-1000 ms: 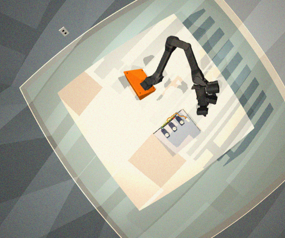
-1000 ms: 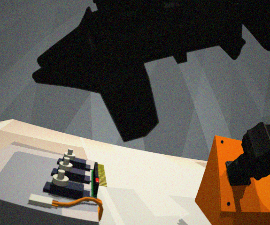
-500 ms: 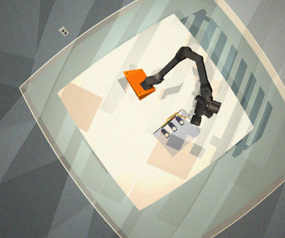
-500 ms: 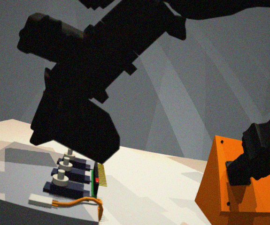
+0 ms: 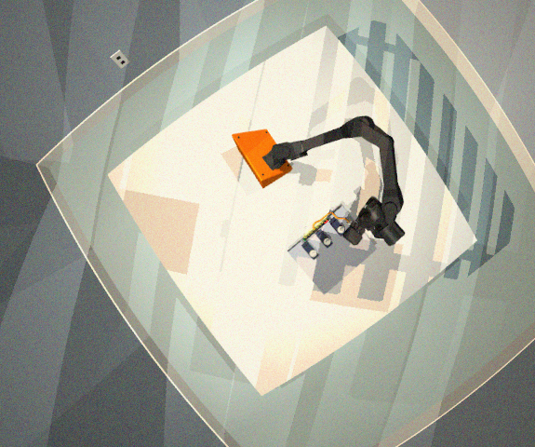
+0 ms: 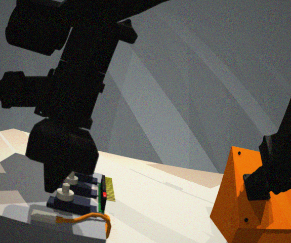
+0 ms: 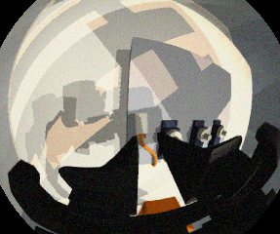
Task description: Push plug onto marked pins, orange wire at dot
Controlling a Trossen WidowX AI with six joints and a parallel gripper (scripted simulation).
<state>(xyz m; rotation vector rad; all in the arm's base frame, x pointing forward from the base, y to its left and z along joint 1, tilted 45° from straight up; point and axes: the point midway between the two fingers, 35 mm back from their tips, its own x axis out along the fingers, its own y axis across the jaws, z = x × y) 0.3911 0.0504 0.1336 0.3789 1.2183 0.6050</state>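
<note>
The pale plug point(image 6: 43, 216) point(image 7: 140, 119) lies flat on the grey holder point(image 6: 87, 231) point(image 5: 324, 281), beside the nearest servo point(image 6: 74, 205). Its orange lead point(image 6: 87, 215) point(image 7: 151, 153) curves over the holder's pin-side edge. The row of yellow pins point(image 6: 110, 188) sticks out sideways, with a red mark point(image 6: 104, 194) at its base; the dot cannot be made out. My gripper point(image 7: 146, 137) point(image 6: 50, 189) is partly open and empty. It points down above the holder near the plug, not touching it. In the wrist view the plug shows just beyond the left fingertip. The plug's holes cannot be made out.
Three dark servos with white round horns point(image 5: 327, 241) stand in a row on the holder, close to the gripper. The orange block point(image 5: 253, 146) point(image 6: 286, 209) carries the arm's base. The arm's shadow falls across the holder and table point(image 5: 161, 168).
</note>
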